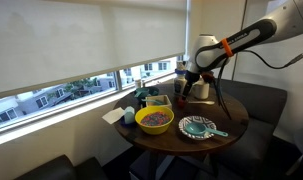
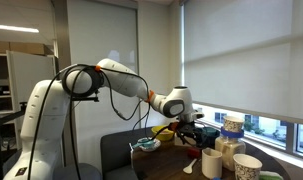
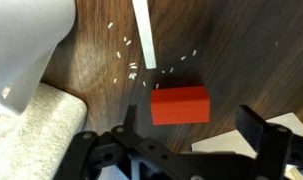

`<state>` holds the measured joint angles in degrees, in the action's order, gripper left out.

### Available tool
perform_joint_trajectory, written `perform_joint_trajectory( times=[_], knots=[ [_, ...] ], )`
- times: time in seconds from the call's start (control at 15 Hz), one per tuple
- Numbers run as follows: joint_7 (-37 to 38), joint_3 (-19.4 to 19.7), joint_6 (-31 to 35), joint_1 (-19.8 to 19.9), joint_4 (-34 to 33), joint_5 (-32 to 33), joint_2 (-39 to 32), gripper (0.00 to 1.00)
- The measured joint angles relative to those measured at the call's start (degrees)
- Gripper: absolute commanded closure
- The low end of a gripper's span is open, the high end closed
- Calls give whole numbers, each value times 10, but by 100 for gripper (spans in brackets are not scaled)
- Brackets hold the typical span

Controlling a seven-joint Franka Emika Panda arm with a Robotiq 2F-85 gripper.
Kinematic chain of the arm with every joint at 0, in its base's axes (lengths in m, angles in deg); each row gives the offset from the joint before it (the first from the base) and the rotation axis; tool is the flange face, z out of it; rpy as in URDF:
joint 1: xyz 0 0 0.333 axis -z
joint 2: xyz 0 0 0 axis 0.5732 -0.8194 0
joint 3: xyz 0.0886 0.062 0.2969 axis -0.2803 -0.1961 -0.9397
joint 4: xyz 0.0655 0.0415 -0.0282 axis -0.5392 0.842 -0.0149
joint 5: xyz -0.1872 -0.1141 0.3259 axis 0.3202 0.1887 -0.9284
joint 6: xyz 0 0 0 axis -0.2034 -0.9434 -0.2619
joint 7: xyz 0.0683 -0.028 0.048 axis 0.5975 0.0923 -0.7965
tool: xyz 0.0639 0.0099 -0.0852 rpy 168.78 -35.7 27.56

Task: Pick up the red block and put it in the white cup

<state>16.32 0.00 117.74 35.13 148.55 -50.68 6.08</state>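
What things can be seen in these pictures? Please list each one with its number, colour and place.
red block: one, red, on the table just ahead of the gripper
white cup: one, white, near the table edge
cream cup: one, cream, beside the white cup
jar: one, clear with a blue lid, behind the cups
bowl: one, yellow, on the table with mixed-colour contents
plate: one, black and white patterned, beside the bowl
blue cup: one, blue, on the window side of the bowl
table: one, dark wood, round
blind: one, pale, drawn over most of the window
arm: one, white, reaching over the table
gripper: one, black, open, above the table
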Motion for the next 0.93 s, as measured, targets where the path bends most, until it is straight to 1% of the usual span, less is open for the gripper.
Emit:
perform_joint_trajectory(
  times=[0.4,0.67,0.93],
  knots=[
    [-3,-18,-19,21,-38,-3,-34,0],
    [-10,-31,-19,27,-54,-3,-51,0],
    [-10,-35,-20,27,-69,-3,-63,0]
  ],
)
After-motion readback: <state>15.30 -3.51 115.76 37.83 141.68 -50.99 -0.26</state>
